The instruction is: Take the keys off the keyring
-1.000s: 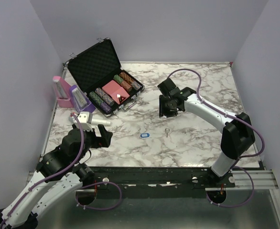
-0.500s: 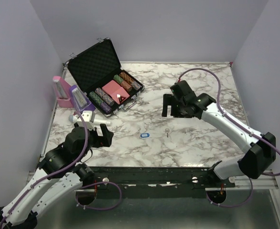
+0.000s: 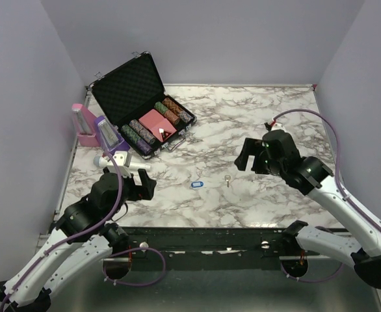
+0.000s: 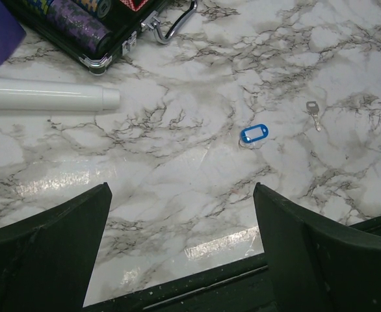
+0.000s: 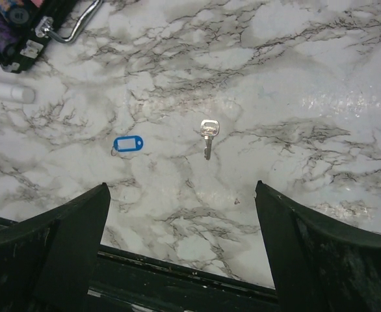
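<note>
Small silver metal key (image 5: 207, 132) lies flat on the white marble desk (image 3: 275, 110), near the middle of the near edge. Its long axis runs near-far: head toward the far edge, blade toward the near edge. It's off the thin metal keyring with the blue oval plastic tag (image 5: 127, 143), lying apart just to its right. Tag's long axis runs roughly along the near edge, ring at its left end. Left claw (image 3: 142, 186) released, grasping nothing. Right claw (image 3: 250, 162) released too, above the desk.

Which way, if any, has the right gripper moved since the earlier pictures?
Yes: the right gripper has drawn back rightward and nearer, away from the poker case.
</note>
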Controlling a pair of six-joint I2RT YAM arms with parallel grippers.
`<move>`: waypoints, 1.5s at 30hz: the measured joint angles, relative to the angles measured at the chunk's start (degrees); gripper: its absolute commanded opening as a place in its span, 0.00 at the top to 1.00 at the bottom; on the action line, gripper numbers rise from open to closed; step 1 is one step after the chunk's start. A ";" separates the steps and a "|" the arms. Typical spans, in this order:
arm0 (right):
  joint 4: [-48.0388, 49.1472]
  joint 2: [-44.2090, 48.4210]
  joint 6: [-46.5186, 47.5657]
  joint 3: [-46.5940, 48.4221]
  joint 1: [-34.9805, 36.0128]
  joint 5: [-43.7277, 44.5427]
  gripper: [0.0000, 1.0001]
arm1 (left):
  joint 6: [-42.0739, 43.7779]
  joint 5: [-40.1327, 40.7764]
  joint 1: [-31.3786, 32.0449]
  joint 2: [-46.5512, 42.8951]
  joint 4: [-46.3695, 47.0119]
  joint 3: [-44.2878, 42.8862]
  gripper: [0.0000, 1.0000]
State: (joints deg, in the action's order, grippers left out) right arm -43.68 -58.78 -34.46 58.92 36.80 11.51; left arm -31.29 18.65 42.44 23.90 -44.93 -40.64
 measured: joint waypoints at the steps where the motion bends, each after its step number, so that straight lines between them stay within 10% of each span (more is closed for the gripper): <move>1: 0.39 1.53 -0.28 -0.66 0.00 0.02 0.00 | 0.00 -0.28 0.00 -0.35 0.55 0.61 0.01; 26: 0.66 24.96 -8.37 -9.49 0.00 10.27 0.00 | 1.75 8.09 -1.09 1.95 10.71 7.21 0.01; 45: 4.55 26.08 -6.23 -10.32 0.00 2.29 0.00 | 12.17 9.88 -34.99 30.80 49.40 15.85 0.01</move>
State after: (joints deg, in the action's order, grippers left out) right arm -39.13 -32.71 -40.69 48.60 36.80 13.80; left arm -19.11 28.53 7.44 54.70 4.47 -24.80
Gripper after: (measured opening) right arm 0.998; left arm 0.988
